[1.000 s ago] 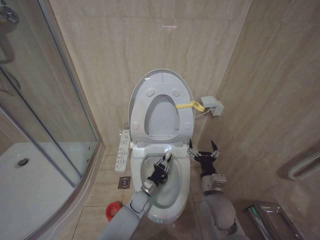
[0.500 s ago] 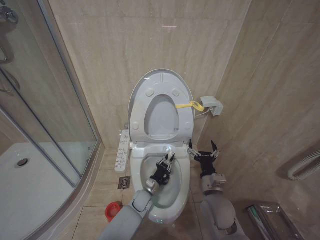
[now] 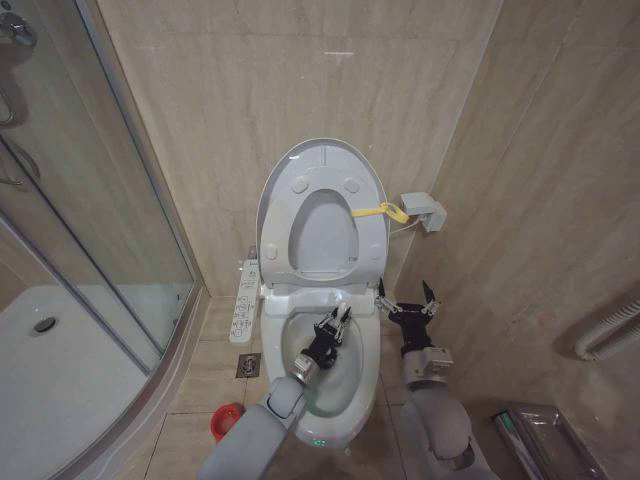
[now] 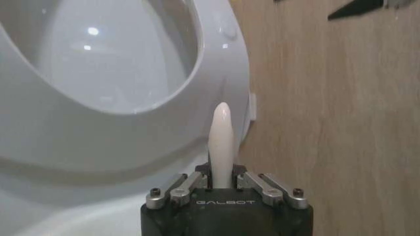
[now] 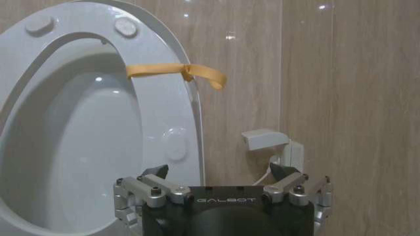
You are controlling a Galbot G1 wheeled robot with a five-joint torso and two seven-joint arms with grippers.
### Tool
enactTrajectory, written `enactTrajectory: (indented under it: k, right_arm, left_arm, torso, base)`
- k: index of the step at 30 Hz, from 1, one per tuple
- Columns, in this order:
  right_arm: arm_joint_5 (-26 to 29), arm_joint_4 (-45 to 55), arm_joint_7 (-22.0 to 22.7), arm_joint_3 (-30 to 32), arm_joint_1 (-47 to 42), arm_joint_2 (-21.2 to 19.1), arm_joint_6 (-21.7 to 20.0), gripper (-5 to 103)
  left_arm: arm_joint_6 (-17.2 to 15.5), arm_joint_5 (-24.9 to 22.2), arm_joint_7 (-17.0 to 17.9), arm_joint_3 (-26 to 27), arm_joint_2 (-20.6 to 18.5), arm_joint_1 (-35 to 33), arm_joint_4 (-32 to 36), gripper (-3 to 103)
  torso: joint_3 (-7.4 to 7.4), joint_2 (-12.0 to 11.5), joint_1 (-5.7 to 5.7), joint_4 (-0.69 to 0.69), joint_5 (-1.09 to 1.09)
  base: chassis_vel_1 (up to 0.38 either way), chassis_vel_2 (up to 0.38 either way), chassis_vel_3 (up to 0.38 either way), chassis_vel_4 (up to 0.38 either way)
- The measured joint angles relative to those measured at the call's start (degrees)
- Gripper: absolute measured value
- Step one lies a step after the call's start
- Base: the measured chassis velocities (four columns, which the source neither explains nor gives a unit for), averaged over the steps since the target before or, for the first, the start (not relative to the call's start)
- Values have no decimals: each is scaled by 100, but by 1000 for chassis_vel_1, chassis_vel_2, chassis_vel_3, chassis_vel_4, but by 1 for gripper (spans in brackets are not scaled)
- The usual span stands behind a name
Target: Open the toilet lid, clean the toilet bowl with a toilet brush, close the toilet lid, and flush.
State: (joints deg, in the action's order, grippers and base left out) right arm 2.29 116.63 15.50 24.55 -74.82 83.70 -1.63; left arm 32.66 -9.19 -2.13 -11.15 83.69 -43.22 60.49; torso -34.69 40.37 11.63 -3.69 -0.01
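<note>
The toilet lid (image 3: pixel 325 235) stands raised against the back wall with the seat ring (image 3: pixel 300 200) up in front of it; a yellow strap (image 3: pixel 381 211) hangs at its right edge. Below lies the open toilet bowl (image 3: pixel 352 385). My left gripper (image 3: pixel 335 322) hovers over the bowl, shut on the toilet brush's white handle (image 4: pixel 222 142), whose rounded tip sticks out past the fingers; the brush head is hidden. My right gripper (image 3: pixel 407 303) waits open just right of the bowl, facing the lid (image 5: pixel 78 147) and strap (image 5: pixel 177 72). The red holder cup (image 3: pixel 227 421) sits on the floor to the left.
A glass shower enclosure (image 3: pixel 90 230) and its white tray (image 3: pixel 50 370) fill the left side. A control panel (image 3: pixel 243 300) is beside the toilet, a floor drain (image 3: pixel 248 365) below it. A wall box (image 3: pixel 424 210) with a cable is right of the lid.
My left gripper with the brush handle has shifted slightly to the right and toward the back of the bowl. The right gripper has stayed put.
</note>
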Motion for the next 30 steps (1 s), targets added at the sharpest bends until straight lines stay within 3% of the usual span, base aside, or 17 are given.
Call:
enactTrajectory:
  k: [4,8,13,21,30]
  right_arm:
    - [0,0,0,0,0,0,0,100]
    - [0,0,0,0,0,0,0,100]
    - [0,0,0,0,0,0,0,100]
    - [0,0,0,0,0,0,0,100]
    - [0,0,0,0,0,0,0,100]
  left_arm:
    - [43,83,-18,78,1,-15,-283,20]
    - [28,113,-13,197,-91,-167,35,20]
    - [-269,296,132,413,-300,-567,1440,20]
    - [-544,780,252,601,-643,-1110,3050,20]
    - [-698,998,344,832,-885,-1703,3943,20]
  torso:
    - [0,0,0,2,1]
    - [0,0,0,3,1]
    - [0,0,0,1,0]
    - [0,0,0,2,1]
    - [0,0,0,2,0]
  base:
    - [0,0,0,0]
    - [0,0,0,0]
    - [0,0,0,0]
    - [0,0,0,0]
    - [0,0,0,0]
